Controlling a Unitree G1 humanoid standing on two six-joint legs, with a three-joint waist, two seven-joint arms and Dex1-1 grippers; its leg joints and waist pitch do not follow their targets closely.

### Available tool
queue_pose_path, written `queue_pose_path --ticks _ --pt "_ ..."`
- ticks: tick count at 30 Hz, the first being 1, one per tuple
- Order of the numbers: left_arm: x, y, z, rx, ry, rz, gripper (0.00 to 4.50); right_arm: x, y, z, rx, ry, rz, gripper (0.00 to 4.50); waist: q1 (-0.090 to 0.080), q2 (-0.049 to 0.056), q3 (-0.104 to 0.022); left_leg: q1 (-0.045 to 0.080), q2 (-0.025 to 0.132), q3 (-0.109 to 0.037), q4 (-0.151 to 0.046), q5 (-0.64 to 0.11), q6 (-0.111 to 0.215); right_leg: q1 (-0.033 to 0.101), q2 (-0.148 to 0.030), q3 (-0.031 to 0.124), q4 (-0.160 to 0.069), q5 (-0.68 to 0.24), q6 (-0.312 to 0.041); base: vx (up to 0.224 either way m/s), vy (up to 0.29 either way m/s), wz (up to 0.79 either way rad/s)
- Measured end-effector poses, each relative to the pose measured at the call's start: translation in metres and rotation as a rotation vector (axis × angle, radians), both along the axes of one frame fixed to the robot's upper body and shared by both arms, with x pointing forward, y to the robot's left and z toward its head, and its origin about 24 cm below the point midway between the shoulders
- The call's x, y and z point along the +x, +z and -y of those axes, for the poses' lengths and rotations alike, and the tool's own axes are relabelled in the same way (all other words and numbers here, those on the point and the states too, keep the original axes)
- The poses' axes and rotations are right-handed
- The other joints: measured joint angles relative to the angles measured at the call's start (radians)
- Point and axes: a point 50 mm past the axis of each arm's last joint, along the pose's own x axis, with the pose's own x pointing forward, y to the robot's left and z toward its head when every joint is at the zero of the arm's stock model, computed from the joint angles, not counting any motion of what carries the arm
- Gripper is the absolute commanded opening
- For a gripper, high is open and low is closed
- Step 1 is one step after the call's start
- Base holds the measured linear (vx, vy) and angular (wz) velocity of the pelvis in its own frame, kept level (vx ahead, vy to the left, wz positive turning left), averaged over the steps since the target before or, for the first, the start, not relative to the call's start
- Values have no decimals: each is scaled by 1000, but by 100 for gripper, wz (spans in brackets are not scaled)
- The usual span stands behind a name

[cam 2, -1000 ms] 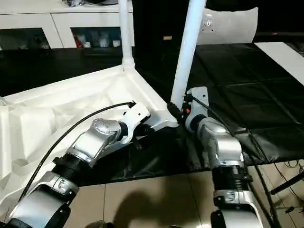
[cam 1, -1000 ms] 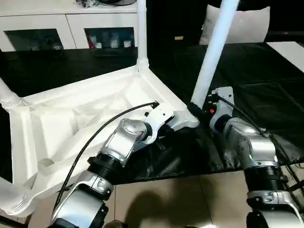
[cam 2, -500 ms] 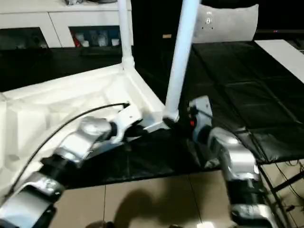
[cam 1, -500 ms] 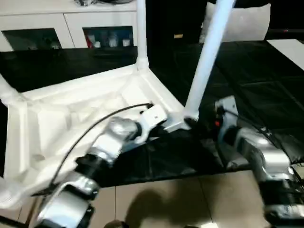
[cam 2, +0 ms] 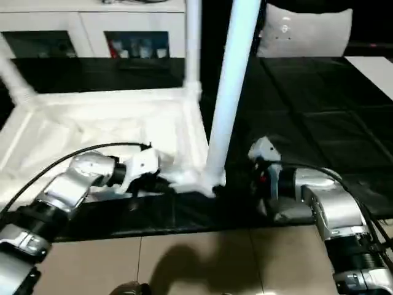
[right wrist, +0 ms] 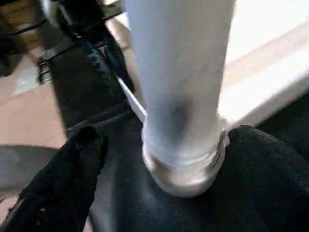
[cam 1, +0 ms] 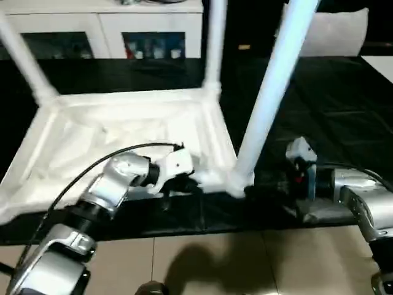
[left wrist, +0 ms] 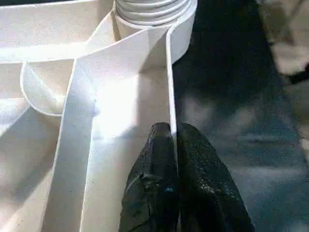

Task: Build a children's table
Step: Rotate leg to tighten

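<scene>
The children's table (cam 1: 123, 132) lies upside down on a black mat, white, with its ribbed underside facing up. Three legs stand in its corner sockets: the near leg (cam 1: 270, 92), a far one (cam 1: 213, 49) and one at the left (cam 1: 27, 61). My left gripper (left wrist: 174, 140) is shut on the thin rim wall of the table beside the near corner socket (left wrist: 152, 9). My right gripper (right wrist: 169, 154) is open, with one black finger (right wrist: 72, 164) on each side of the near leg's base (right wrist: 186, 164), apart from it.
A white cabinet (cam 1: 104, 31) with glass doors runs along the back. A pale cushion (cam 1: 334, 31) sits at the back right. The black mat (cam 1: 344, 98) stretches to the right, and beige floor tiles (cam 1: 215, 264) lie in front of it.
My right gripper has opened off the near leg and drawn back a little. The table has swung round on the mat, so it now sits squarer in view.
</scene>
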Motion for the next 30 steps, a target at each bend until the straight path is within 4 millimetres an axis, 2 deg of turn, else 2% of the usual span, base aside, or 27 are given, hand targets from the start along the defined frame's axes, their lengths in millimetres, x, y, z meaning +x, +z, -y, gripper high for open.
queue_pose_path --ticks 4,14,15,19,20,27,30 --pt "-5 0 -2 21 -67 -17 0 -4 -1 0 -11 64 -30 382 12 -1 0 0 0 0 2 0 0 0 0 0 2 0 0 0 0 0" --pt "-10 -1 0 27 -131 -29 0 -6 -4 -6 20 107 -43 295 23 -3 -1 0 0 0 10 -1 -2 0 -1 1 10 0 0 0 0 0" --pt "-10 -1 1 28 -133 -29 0 -6 -4 -7 22 112 -40 272 25 -3 -1 1 0 0 10 -2 -4 0 -1 1 11 0 0 0 0 0" --pt "-10 -1 0 30 -133 -28 0 -6 -5 -9 27 123 -39 251 27 -5 -1 1 1 -1 11 -2 -4 0 -1 1 13 0 0 0 0 0" --pt "-10 -1 0 30 -133 -28 0 -6 -5 -9 28 123 -39 229 27 -5 -1 1 1 -1 11 -2 -4 0 -1 1 13 0 0 0 0 0" --pt "-9 -1 2 20 -114 -38 0 -7 -5 -10 42 107 -50 208 27 -5 -2 2 1 -1 12 -2 -4 0 -1 1 14 0 0 0 0 0" --pt "-5 -2 4 0 -17 -63 0 -4 -6 -13 73 -8 -71 206 24 -5 -2 4 1 -1 12 -1 -5 0 -1 2 16 0 0 0 0 0"
